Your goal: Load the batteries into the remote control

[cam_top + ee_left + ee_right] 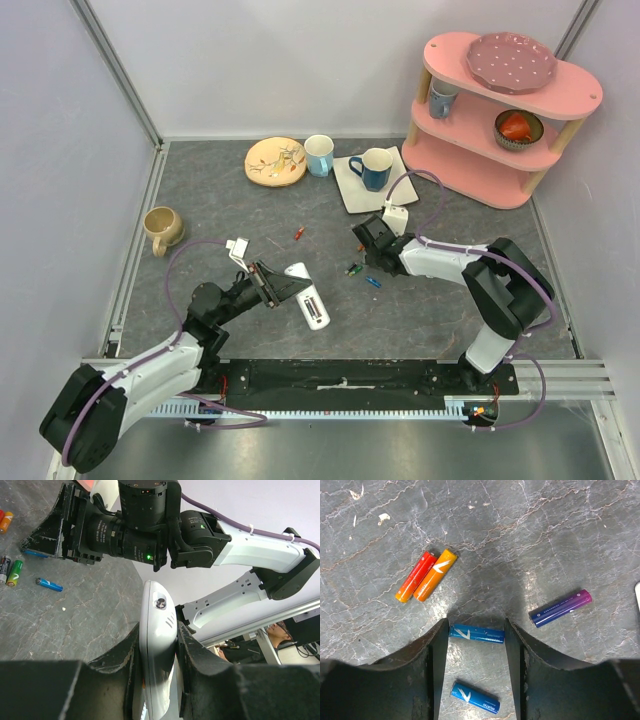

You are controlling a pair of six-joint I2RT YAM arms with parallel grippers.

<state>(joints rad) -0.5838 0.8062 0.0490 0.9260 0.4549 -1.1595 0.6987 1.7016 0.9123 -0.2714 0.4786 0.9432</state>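
No battery seems loaded yet: the left gripper (159, 632) clamps the remote control (156, 605), while the right gripper (476, 624) holds its jaws open astride a blue battery (476, 633), other batteries (427, 575) lying loose.

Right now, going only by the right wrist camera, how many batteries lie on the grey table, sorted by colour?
Red cylindrical battery: 1
Orange cylindrical battery: 1
Blue cylindrical batteries: 2
Blue-to-magenta cylindrical battery: 1
Total: 5
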